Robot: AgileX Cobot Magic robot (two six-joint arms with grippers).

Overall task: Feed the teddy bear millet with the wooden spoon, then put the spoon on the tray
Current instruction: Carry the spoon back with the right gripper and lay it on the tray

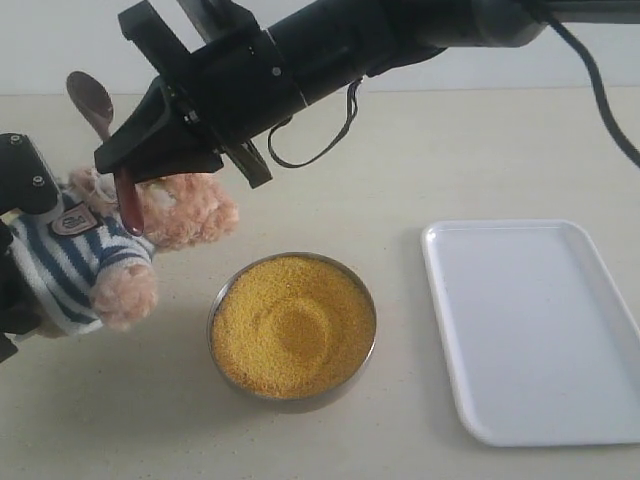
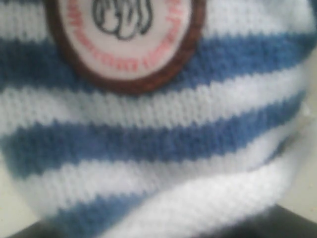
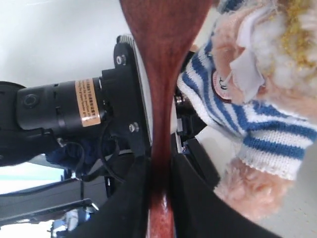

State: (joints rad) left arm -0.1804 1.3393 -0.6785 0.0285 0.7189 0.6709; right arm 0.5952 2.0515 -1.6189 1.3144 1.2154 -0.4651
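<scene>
Here, the right end effector is clenched on the spoon, up-left of the bowl of millet. The left end effector grasps the bear. The tray lies right of the bowl on the beige table. Only the left wrist view shows the badge close up.

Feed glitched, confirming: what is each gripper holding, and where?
The right gripper holds the wooden spoon by its handle; left gripper clamps the teddy bear by its striped torso.

1 teddy bear — 1 wooden spoon — 1 bowl — 1 tray
</scene>
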